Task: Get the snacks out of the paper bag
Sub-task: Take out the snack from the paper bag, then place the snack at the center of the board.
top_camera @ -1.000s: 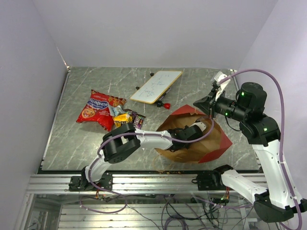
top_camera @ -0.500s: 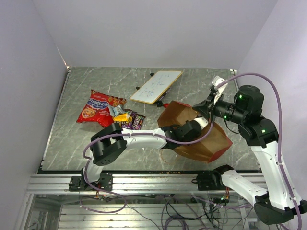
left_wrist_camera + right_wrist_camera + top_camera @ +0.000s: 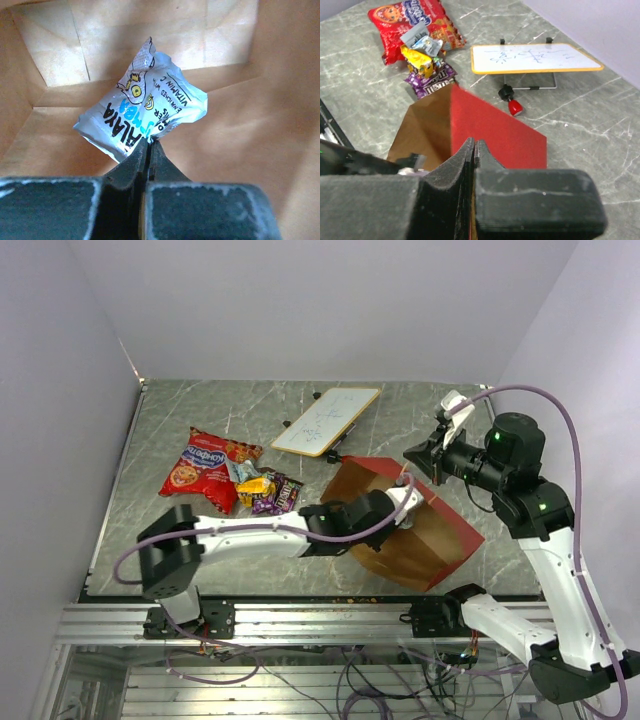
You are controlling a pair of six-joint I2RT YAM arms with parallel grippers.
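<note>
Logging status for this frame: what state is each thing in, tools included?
paper bag: tipped on its side, mouth open.
light blue packet: inside the bag, pinched at its edge.
left tool: shut on the packet.
right tool: shut, apparently on the bag's edge.
red chip bag: out, flat on the table.
small candy packets: out, heaped beside it.
white board: scribbled on.
marker: capped.

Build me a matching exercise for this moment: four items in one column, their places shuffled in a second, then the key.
1. light blue packet
2. red chip bag
3. white board
4. marker

A. between the white board and the paper bag
B. lying beside the small candy packets
C. inside the paper bag, pinched by the left hand
D. on its wire stand, at the far side

Pairs: 1-C, 2-B, 3-D, 4-A
</note>
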